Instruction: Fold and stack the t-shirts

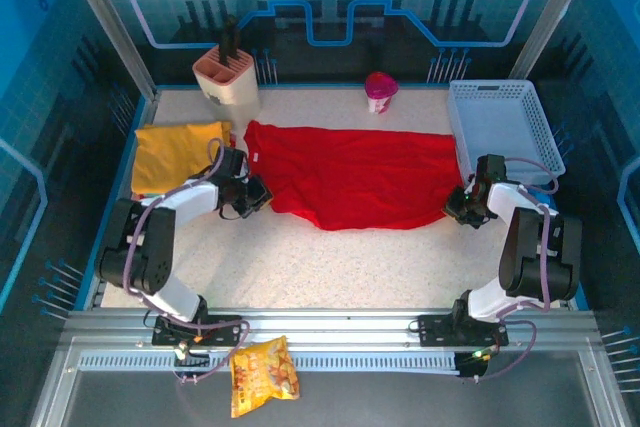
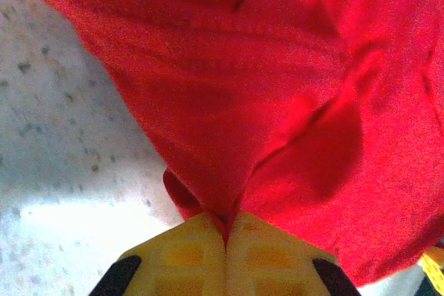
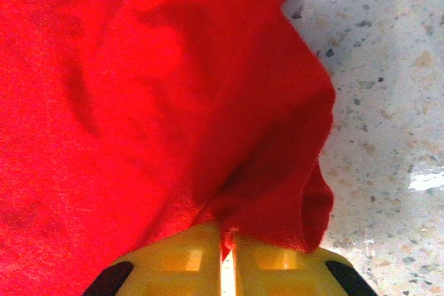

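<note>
A bright red t-shirt lies spread across the middle of the table, its white neck label at the left end. A mustard yellow t-shirt lies folded at the left edge. My left gripper is shut on the red shirt's left edge; in the left wrist view its yellow fingers pinch a ridge of red t-shirt cloth. My right gripper is shut on the red shirt's right edge. In the right wrist view the red t-shirt bunches up between the fingers.
A white lattice basket stands at the back right, close behind the right arm. A beige holder and a pink cup stand at the back. A yellow-orange snack bag lies on the near rail.
</note>
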